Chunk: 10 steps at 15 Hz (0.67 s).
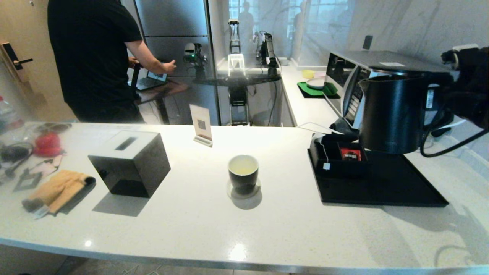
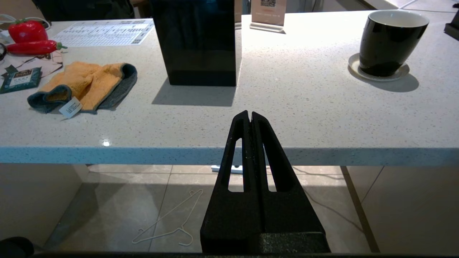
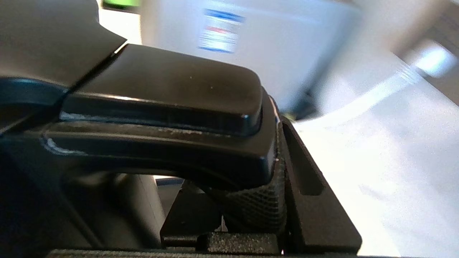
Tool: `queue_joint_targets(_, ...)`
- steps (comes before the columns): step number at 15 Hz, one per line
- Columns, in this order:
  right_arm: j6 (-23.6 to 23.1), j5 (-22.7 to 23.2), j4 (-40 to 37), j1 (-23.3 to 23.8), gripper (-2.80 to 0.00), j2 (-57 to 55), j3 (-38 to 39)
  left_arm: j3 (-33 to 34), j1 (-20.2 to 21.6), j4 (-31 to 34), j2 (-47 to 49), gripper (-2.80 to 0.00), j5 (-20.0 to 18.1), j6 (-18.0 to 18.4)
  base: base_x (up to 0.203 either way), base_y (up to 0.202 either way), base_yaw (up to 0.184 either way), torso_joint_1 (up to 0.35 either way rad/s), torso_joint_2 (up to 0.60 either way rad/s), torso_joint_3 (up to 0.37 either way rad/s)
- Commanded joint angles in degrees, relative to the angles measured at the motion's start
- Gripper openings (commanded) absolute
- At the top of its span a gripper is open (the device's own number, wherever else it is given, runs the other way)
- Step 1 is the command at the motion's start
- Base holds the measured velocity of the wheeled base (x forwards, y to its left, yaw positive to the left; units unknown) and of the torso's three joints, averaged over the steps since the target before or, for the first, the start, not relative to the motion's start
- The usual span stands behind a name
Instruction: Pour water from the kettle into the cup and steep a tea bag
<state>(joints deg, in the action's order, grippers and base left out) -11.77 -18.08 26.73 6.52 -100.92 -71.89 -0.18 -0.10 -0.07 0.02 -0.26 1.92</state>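
Kettle handle in right hand

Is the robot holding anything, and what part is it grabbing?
The right gripper holds the kettle by its handle. The left gripper is shut, holding nothing.

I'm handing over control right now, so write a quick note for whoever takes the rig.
Right gripper: shut on the kettle handle, holding it in the air above the black tray.
Left gripper: shut, empty, parked above counter height.
Cup: on its coaster mid-counter, with pale yellowish water in it.
Tea bag: only its string and tag show, over the edge of the tray's box; the pouch is hidden.
Done: pouring, judging by the cup.
Left: set the kettle down, steep the tea bag in the cup.
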Motion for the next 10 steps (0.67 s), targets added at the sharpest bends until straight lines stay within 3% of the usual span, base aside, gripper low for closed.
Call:
queue_joint_targets(1,0.7,0.1,0.5,4.2,-2.80,0.3,1.6,0.0,0.0,0.0,0.0,-2.80,0.0,0.0,0.000,0.000,0.000,0.000,0.00,0.000)
queue_joint_targets(4,2.9,0.1,3.0,7.0,-2.80,0.0,4.9,0.0,0.0,0.0,0.0,-2.80,0.0,0.0,0.000,0.000,0.000,0.000,0.00,0.000)
queue_joint_targets(10,4.9,0.2,15.8,9.7,-2.80,-5.8,9.7,0.0,0.0,0.0,0.0,-2.80,0.0,0.0,0.000,0.000,0.000,0.000,0.00,0.000)
